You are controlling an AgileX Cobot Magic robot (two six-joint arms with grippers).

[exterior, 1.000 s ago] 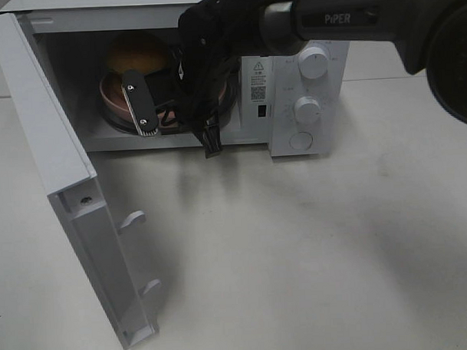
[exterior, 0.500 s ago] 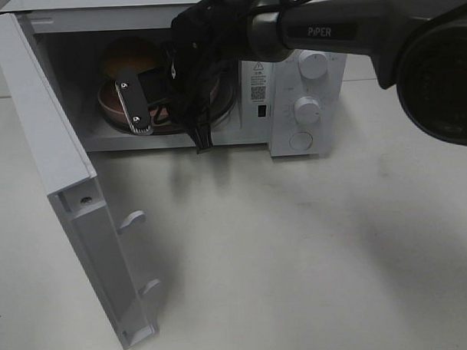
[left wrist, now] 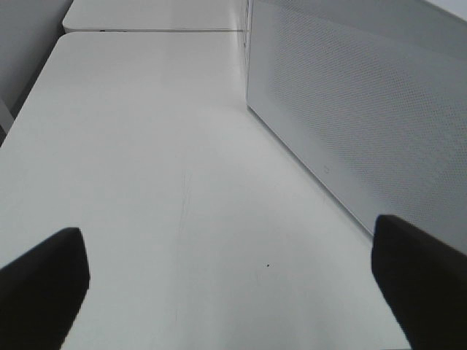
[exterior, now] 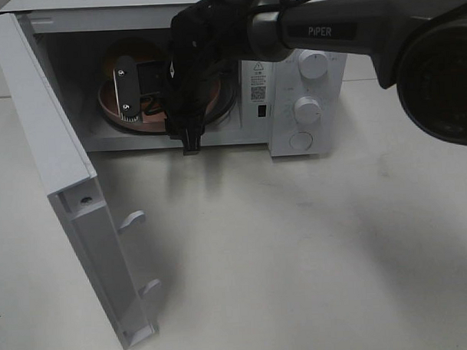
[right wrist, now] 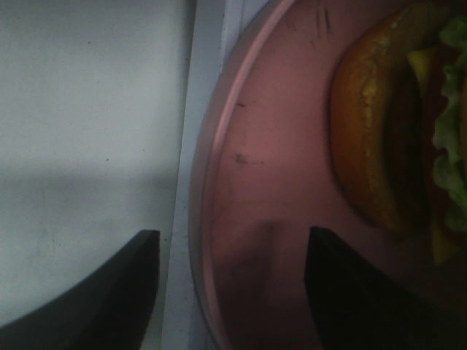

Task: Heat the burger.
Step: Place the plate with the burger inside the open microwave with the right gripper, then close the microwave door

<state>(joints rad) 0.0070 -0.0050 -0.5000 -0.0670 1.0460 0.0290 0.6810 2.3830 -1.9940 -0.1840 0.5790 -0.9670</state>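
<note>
Right gripper [right wrist: 230, 244]: fingers held wide apart, holding nothing. It is inside the open microwave [exterior: 329, 102], set astride the rim of the pink plate [right wrist: 270, 146], with one finger over the plate and the other outside it above the pale floor. Left gripper [left wrist: 230, 273]: also spread wide and empty, low over the table [left wrist: 146, 146] beside the oven's perforated door.

The burger [right wrist: 379, 124] lies on the plate inside the cavity, with lettuce and cheese showing at its edge.

Step in hand, as judged: loading looks complete, since the plate appears to rest in the oven and the fingers are not closed on it. The next move calls for drawing the right arm straight out without catching the plate rim. The door [exterior: 56, 150], which stands fully open on the left, then has to be swung shut, and a dial [exterior: 314, 65] set.

Limits of observation:
- From above, the wrist and fingers cover nearly all of the burger, and only part of the plate shows.
- The right wrist view is dim and close, and it cuts the burger off at the frame edge.
- Whether either finger touches the plate cannot be determined.
- The dial markings are too small to read.
- The left arm does not appear in the overhead view.
</note>
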